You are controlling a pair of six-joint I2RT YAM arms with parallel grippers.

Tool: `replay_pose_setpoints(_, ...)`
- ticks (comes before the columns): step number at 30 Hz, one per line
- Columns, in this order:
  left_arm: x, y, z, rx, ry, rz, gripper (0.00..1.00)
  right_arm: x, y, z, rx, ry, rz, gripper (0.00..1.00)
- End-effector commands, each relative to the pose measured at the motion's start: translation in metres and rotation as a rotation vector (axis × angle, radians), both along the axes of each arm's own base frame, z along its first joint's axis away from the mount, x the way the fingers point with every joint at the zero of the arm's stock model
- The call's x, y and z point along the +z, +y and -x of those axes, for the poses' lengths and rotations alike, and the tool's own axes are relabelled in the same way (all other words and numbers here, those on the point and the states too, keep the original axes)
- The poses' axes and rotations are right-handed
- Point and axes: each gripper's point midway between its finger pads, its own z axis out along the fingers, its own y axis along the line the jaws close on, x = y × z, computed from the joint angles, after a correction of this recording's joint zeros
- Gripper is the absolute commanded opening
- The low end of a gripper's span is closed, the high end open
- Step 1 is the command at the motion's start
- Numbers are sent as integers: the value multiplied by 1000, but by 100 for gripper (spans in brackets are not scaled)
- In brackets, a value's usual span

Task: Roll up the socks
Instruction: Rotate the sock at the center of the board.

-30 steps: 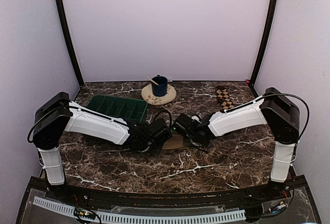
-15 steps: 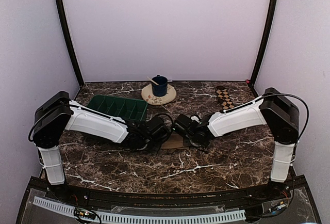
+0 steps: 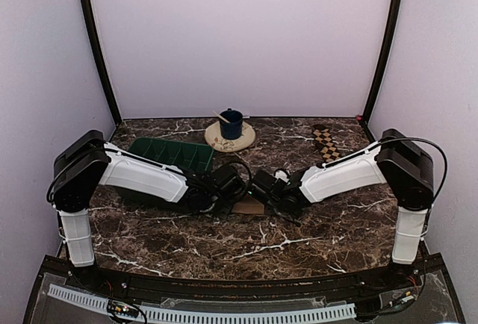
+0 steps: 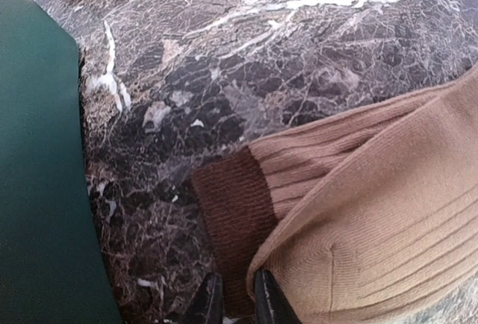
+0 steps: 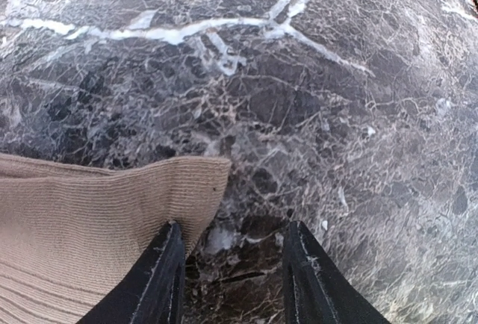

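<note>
mid marble table (image 3: 314, 238): tan sock (image 4: 373, 219) lies flat between both arms. left gripper (image 4: 235, 305) part open at its dark brown cuff. right gripper (image 5: 233, 279) spread wide, sock's other edge at one finger. farther back: green tray (image 3: 168, 154) left, checkered sock (image 3: 325, 142) flat at right, blue cup (image 3: 231, 123) on plate (image 3: 219, 142) rearmost.

No legible text, labels, brands, numbers, signs in any view.

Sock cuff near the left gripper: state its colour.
Dark brown cuff on a tan sock, clearest in the left wrist view.
</note>
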Motion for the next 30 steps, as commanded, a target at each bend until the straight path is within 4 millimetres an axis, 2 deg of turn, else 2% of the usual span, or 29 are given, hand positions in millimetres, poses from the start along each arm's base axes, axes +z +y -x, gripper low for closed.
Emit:
replay_pose_setpoints(1, 5, -2, -12, -8, -26, -8, 18, -28, -17, 37, 42, 131, 96, 41)
replay_pose_setpoints(10, 9, -10, -28, -52, -49, 35, 18, -27, -17, 55, 42, 145, 78, 41)
replay_pose_setpoints(17, -2, -20, -33, -98, -28, 57, 17, -21, -9, 69, 57, 150, 56, 41)
replay_pose_setpoints(30, 1, -58, -43, -273, -45, 125, 16, -21, 11, 104, 114, 178, 34, 41)
